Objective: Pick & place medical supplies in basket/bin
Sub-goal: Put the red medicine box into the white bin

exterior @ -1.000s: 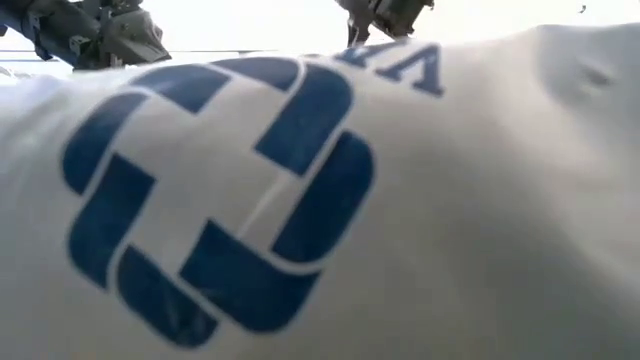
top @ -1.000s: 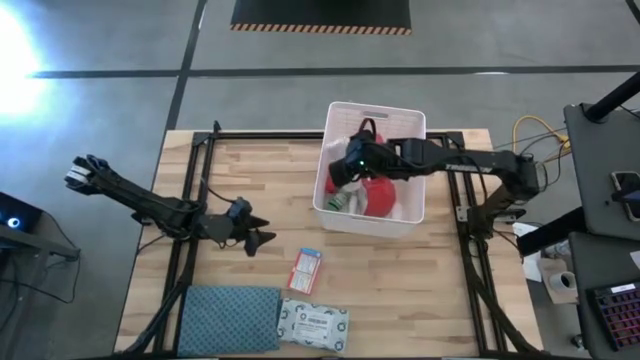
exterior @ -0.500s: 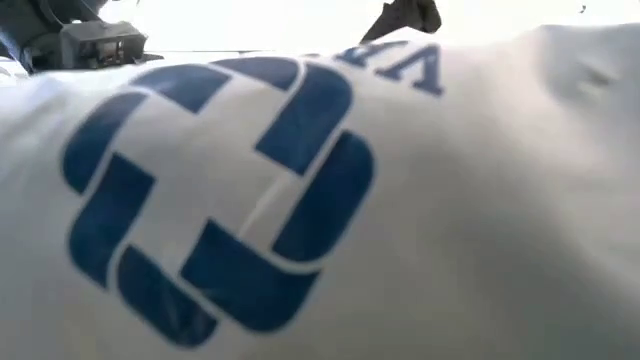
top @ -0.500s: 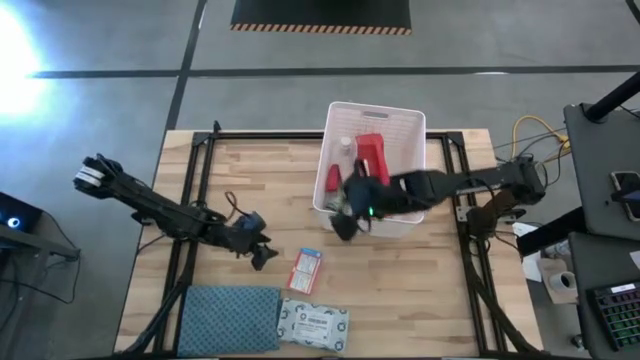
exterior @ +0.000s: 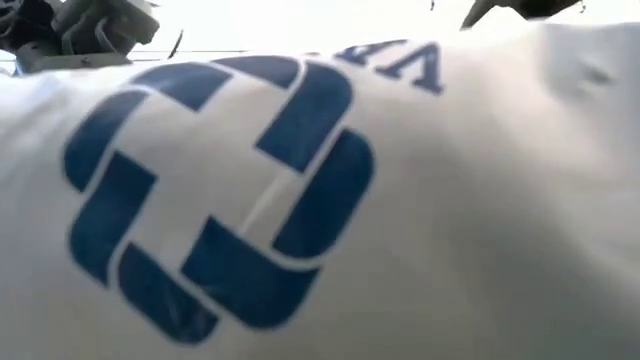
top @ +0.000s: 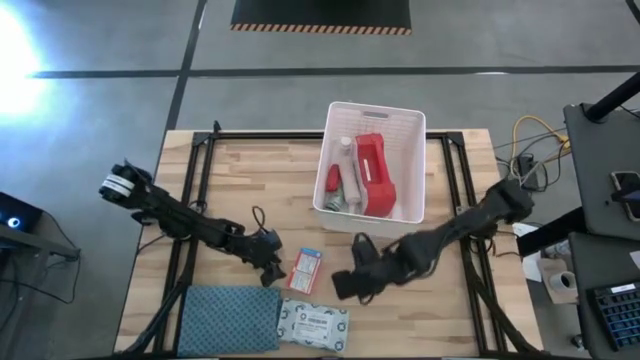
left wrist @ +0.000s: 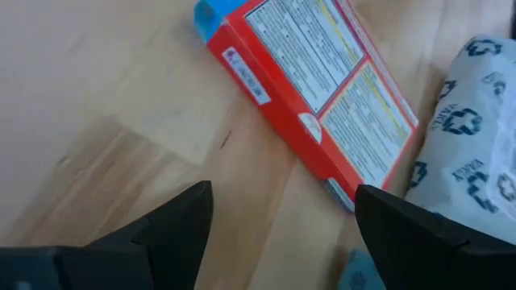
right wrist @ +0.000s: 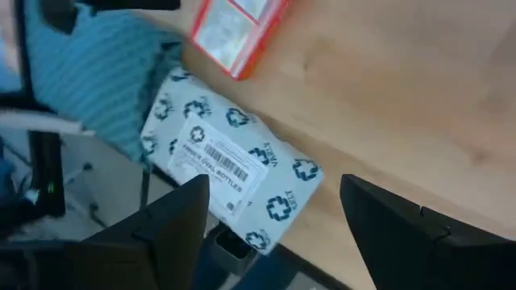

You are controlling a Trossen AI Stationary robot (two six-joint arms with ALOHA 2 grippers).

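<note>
Over the table's front half now, both my grippers are down near the leftovers. My right gripper (top: 343, 285) has left the white bin (top: 405, 215), where it was reaching in a second ago, and swung across to hover just beside the white bottles packet (top: 313, 324); its fingers (right wrist: 173, 221) stand wide apart with nothing between them, packet framed ahead in the right wrist view. My left gripper (top: 272, 272) has crept forward from mid-table and sits just beside the small red box (top: 305, 270), fingers (left wrist: 173, 221) wide, empty, not yet touching it. Bin now holds the red first-aid pouch (top: 374, 172) and a few small bottles and rolls, so I judge the last drop landed. Still out on the wood: red box and bottles packet, near each other, well apart from the bin. Blue-grey cloth (top: 228, 318) lies touching the packet, not mine to move. Low view is blocked by white fabric with a blue cross logo, so no help there. Next calls: left closes on box, right on packet. Risk: arms crowd each other.
</note>
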